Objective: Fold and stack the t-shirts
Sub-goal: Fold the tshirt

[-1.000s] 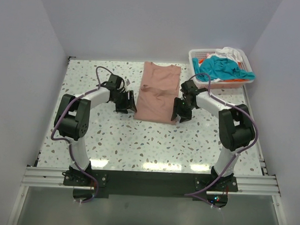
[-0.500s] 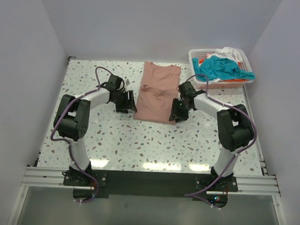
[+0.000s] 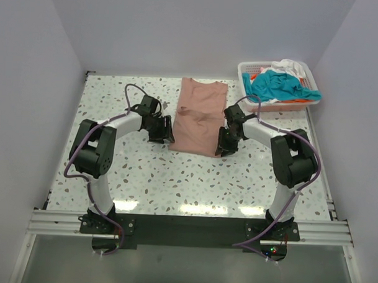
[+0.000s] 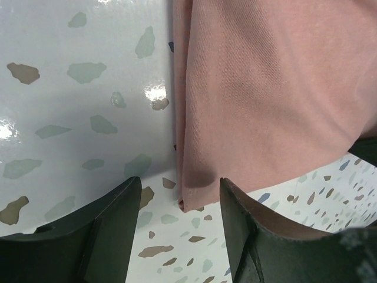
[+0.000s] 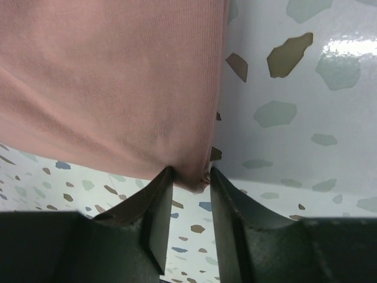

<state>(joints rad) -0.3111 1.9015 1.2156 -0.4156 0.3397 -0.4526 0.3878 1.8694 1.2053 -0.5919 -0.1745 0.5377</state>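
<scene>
When viewed overhead, right claw [image 3: 221, 148] partly hides a t-shirt [image 3: 199, 120] corner.

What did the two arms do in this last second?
The right arm slid inward to the pink t-shirt's near right corner, which now sits between its closely set jaws. The left arm edged slightly toward the near left corner, jaws open around it. The t-shirt itself and the basket of clothes did not move.

Ahead-left of left tool [image 4: 179, 184]: bare counter [image 4: 70, 88], passable; ahead-right: t-shirt [image 4: 265, 88] edge, corner between fingers [image 4: 112, 224]. Ahead of right tool [image 5: 190, 174]: t-shirt left, bare counter right; basket [image 3: 242, 70] well beyond.
</scene>
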